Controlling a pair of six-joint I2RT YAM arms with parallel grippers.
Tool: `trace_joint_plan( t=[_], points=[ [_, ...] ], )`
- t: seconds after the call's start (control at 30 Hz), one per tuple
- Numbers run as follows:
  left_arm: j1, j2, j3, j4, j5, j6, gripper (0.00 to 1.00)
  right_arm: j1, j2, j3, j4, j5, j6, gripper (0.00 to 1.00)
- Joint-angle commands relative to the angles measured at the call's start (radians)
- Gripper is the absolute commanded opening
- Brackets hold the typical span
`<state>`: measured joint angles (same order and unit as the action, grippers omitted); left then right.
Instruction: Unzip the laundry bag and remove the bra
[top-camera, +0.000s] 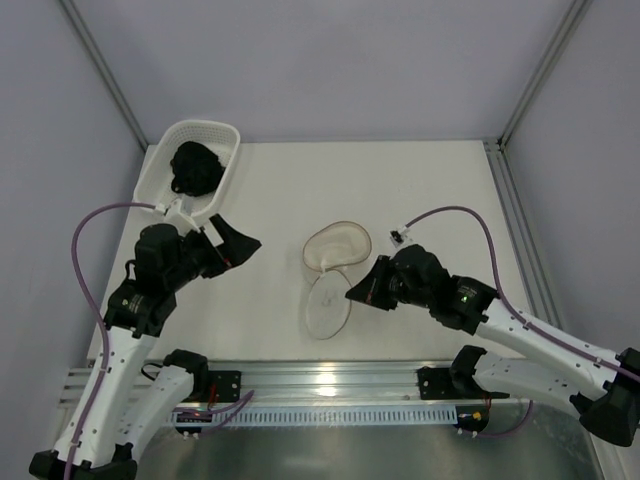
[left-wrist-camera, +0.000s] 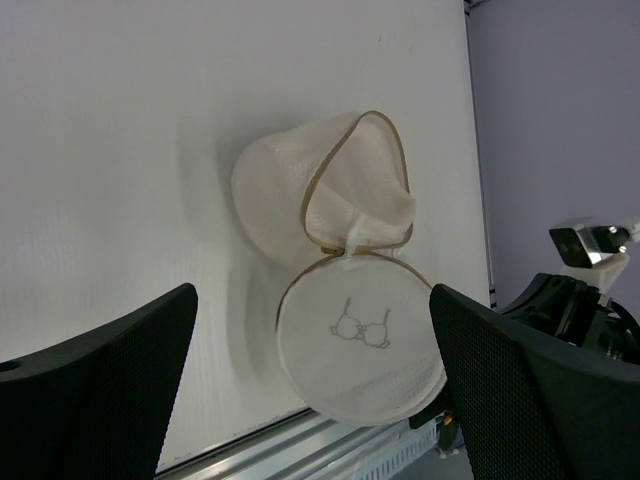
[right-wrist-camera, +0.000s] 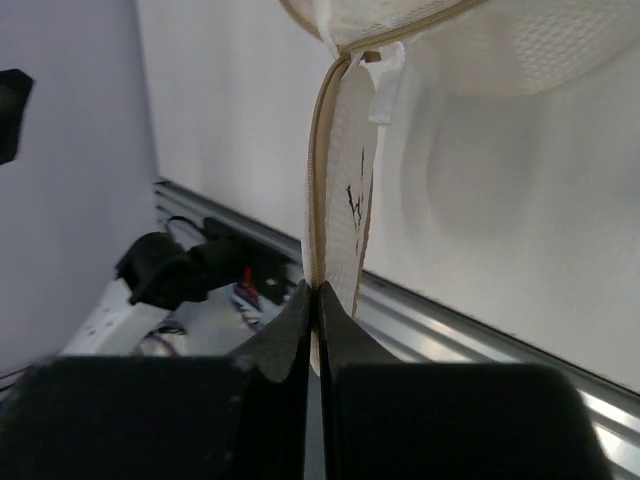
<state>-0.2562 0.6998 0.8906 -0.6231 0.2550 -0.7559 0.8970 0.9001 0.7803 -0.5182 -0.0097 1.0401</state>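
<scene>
White table (top-camera: 420, 200), pale lilac walls (top-camera: 300, 60)

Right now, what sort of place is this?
Probably a lab robot test cell: a white table, plain grey walls on aluminium posts, and a metal mounting rail at the near edge.

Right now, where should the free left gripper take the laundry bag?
Probably the tan rim of the laundry bag's open upper half, from the left: that edge stands thin and free, while the right gripper pinches the lower half.
</scene>
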Motion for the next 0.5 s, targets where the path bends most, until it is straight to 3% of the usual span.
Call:
trace_joint_plan(
  t=[0.0,0.07,0.2,0.27,0.37,0.47],
  points=[
    [-0.003,-0.016,0.004,-0.012,0.036,0.013,0.99,-0.018,-0.032,-0.113,0.395,-0.248,0.3,0.04],
    [-0.002,-0.019,0.002,-0.004,0.09,0.02,1.0,-0.018,-0.038,-0.198,0.582,-0.28,0.432,0.04],
    [-0.002,-0.026,-0.036,0.051,0.278,0.02,0.99,-0.024,-0.053,-0.249,0.707,-0.245,0.511,0.04],
    [-0.002,-0.032,-0.064,0.068,0.335,-0.014,0.99,-0.044,-0.059,-0.309,0.848,-0.236,0.555,0.04],
    [-0.002,-0.089,-0.168,0.149,0.423,-0.15,0.99,-0.056,-0.056,-0.371,1.0,-0.188,0.615,0.04],
    [-0.002,-0.212,-0.289,0.223,0.409,-0.334,0.99,-0.059,-0.035,-0.427,1.136,-0.124,0.675,0.03]
  ],
)
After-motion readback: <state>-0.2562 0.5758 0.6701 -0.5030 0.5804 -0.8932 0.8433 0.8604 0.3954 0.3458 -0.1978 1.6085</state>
